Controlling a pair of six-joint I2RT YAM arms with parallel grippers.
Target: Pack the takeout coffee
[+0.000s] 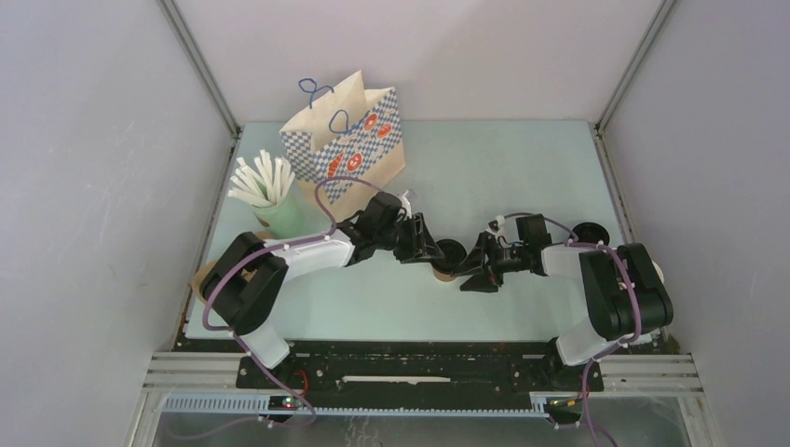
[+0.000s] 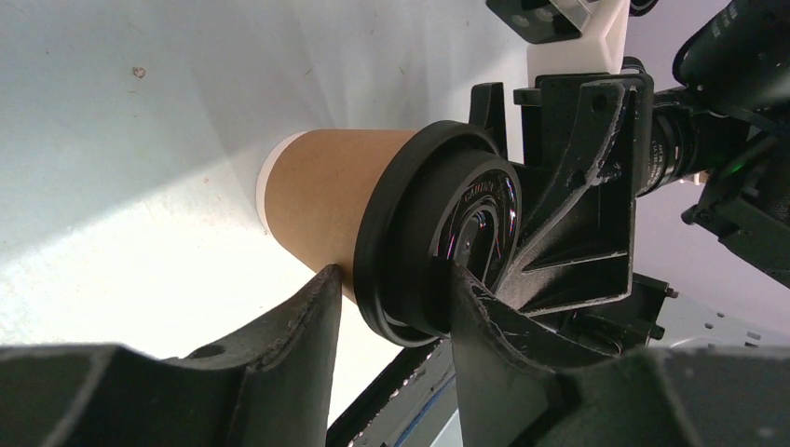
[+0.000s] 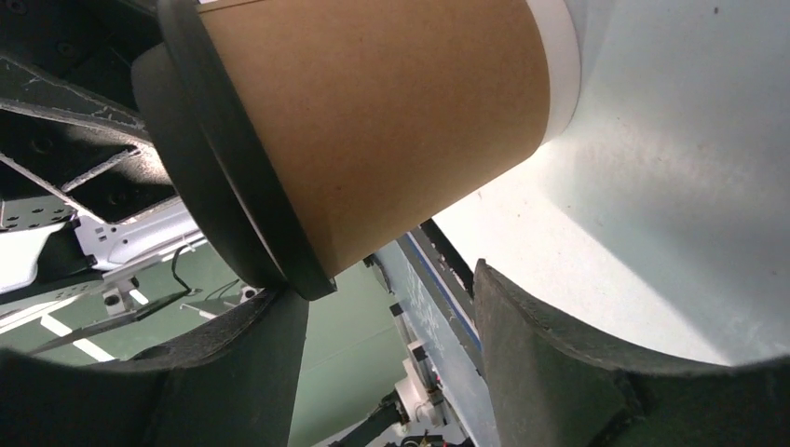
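The takeout coffee (image 1: 448,264), a tan paper cup (image 2: 326,200) with a black lid (image 2: 419,251), stands upright at mid-table between both arms. My left gripper (image 2: 396,279) comes from the left (image 1: 434,250) and is shut on the lid's rim, one finger under the rim against the cup wall, the other on the lid's top. My right gripper (image 1: 473,270) faces it from the right. Its jaws are open (image 3: 387,289) just short of the cup (image 3: 391,121); one fingertip (image 3: 279,312) touches the lid's edge, the other stands apart.
A blue-checkered paper bag (image 1: 349,135) stands open at the back left. A pale green cup of white sticks (image 1: 270,200) is in front of it by the left wall. A black round thing (image 1: 589,233) lies behind the right arm.
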